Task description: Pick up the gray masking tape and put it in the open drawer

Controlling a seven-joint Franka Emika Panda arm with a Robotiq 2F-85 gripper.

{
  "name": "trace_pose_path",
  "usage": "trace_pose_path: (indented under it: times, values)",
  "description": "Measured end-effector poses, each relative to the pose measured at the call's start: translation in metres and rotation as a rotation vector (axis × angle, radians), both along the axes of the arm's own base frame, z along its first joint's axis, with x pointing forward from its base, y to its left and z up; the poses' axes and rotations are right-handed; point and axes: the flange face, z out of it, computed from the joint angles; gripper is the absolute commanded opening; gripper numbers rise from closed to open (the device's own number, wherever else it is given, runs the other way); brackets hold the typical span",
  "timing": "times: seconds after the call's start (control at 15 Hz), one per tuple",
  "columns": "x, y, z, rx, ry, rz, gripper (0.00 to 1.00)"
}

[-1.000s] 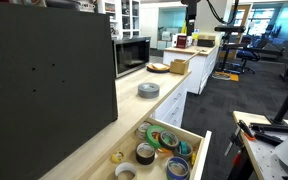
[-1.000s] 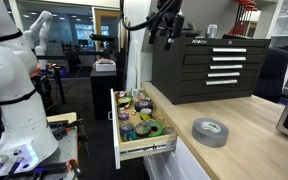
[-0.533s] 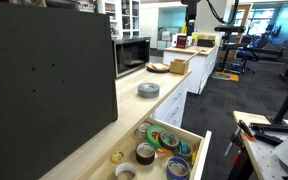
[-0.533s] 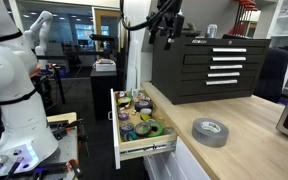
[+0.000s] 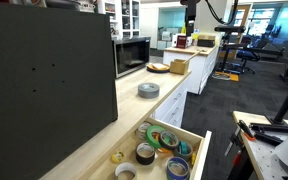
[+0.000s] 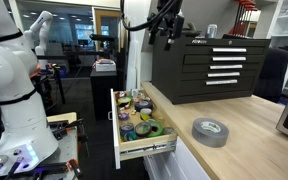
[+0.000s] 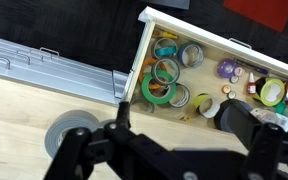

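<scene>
The gray masking tape (image 5: 148,90) lies flat on the light wooden counter and shows in both exterior views (image 6: 210,131). In the wrist view it sits at the lower left (image 7: 69,136). The open drawer (image 6: 124,147) is pulled out below the counter edge and holds several colored tape rolls; it also shows in the wrist view (image 7: 142,55) and an exterior view (image 5: 197,150). My gripper (image 6: 168,30) hangs high above the counter, open and empty. In the wrist view its dark fingers (image 7: 184,135) frame the counter between the tape and the drawer.
A black tool chest (image 6: 209,65) stands on the counter behind the tape. A microwave (image 5: 132,55), a plate (image 5: 158,68) and a cardboard box (image 5: 179,66) sit further along. A white robot (image 6: 9,80) stands beside the drawer.
</scene>
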Motion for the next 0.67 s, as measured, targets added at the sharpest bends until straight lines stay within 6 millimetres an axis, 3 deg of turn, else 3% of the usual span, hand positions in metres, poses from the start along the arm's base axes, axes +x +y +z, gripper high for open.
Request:
trace_pose_path:
  times: [0.27, 0.67]
  values:
    - [0.016, -0.001, -0.011, 0.003, -0.022, 0.028, 1.00]
    - [0.067, -0.016, -0.046, -0.019, -0.116, 0.070, 1.00]
